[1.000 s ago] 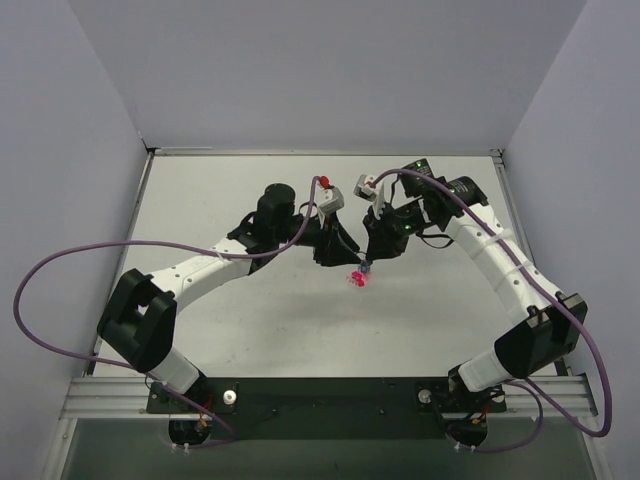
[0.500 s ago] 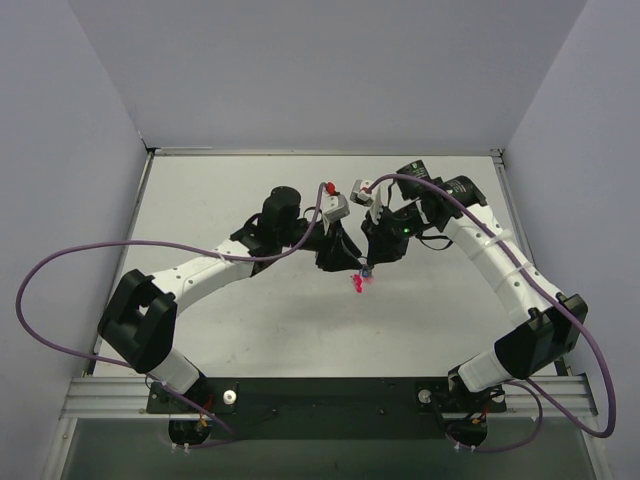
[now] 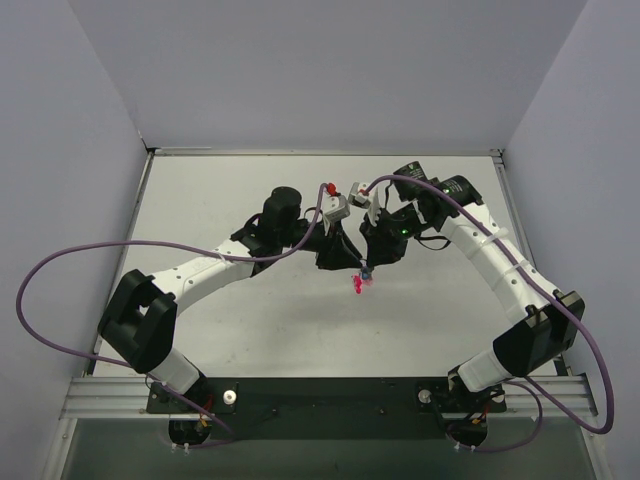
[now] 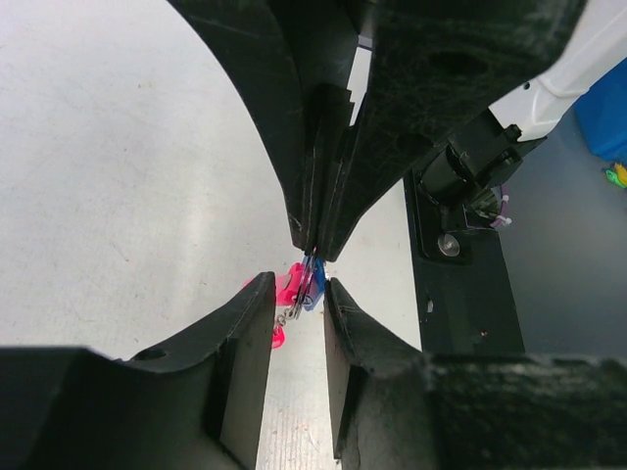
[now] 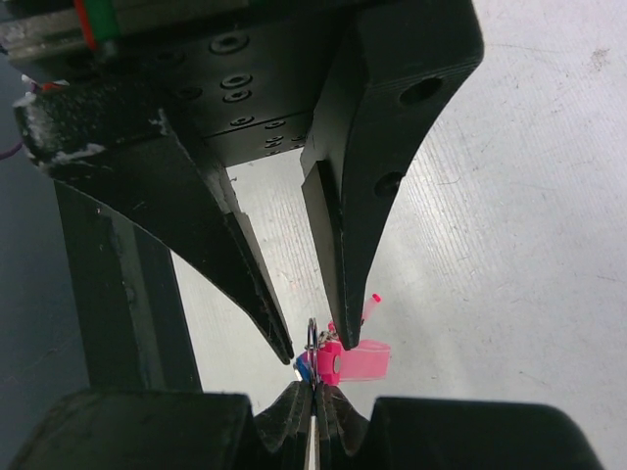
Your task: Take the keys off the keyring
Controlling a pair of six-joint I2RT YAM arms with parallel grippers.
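Note:
The keys hang as a small bunch above the table (image 3: 250, 320): pink heads (image 5: 340, 359) and one blue head (image 5: 302, 368), also seen in the left wrist view (image 4: 287, 286) and from above (image 3: 358, 284). The keyring (image 5: 312, 336) is a thin silvery loop standing on edge. My right gripper (image 5: 315, 390) is shut on the keyring and holds the bunch; it comes down from the top of the left wrist view (image 4: 315, 253). My left gripper (image 4: 299, 284) is open, its fingers either side of the key heads, not touching them as far as I can tell.
Both arms meet at the table's middle, gripper tips almost touching (image 3: 355, 265). Purple cables (image 3: 40, 300) loop out at both sides. Grey walls (image 3: 90, 150) close in the table on three sides. The black base rail (image 3: 320, 395) runs along the near edge.
My left gripper has barely moved; its fingers are closing beside the right gripper's tips. The keys have shifted only slightly with the right gripper.

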